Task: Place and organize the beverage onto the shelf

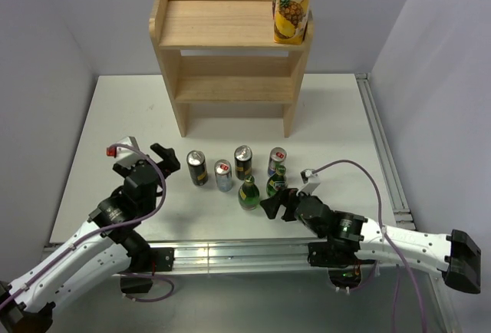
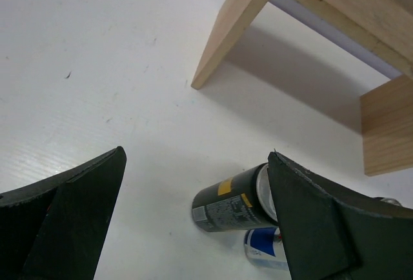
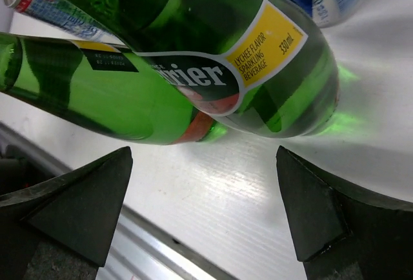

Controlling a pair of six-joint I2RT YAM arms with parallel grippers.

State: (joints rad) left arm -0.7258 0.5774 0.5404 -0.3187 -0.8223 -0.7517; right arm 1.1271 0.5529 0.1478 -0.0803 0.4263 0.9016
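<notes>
Top external view: the shelf stands at the far side of the counter, with a tall yellow juice carton upright on the right end of its top tier. All 6 drinks stand upright on the counter in front of the shelf, apart from its legs. From left to right in a loose row are the left dark can, the left silver-blue can, the right dark can and the right silver-blue can. Just nearer the arms stand the left green bottle and the right green bottle, close together.

The left claw is to the left of the left dark can, near it but apart. In the left wrist view its fingers are spread wide with nothing between them. Ahead, a dark can and a silver-blue can show beside the right finger, with a shelf leg beyond.

The right claw is just on the near side of the 2 green bottles. In the right wrist view its fingers are spread and grip nothing. Both bottles fill the frame ahead, the nearer one bearing a yellow label; whether either finger touches glass cannot be told.
</notes>
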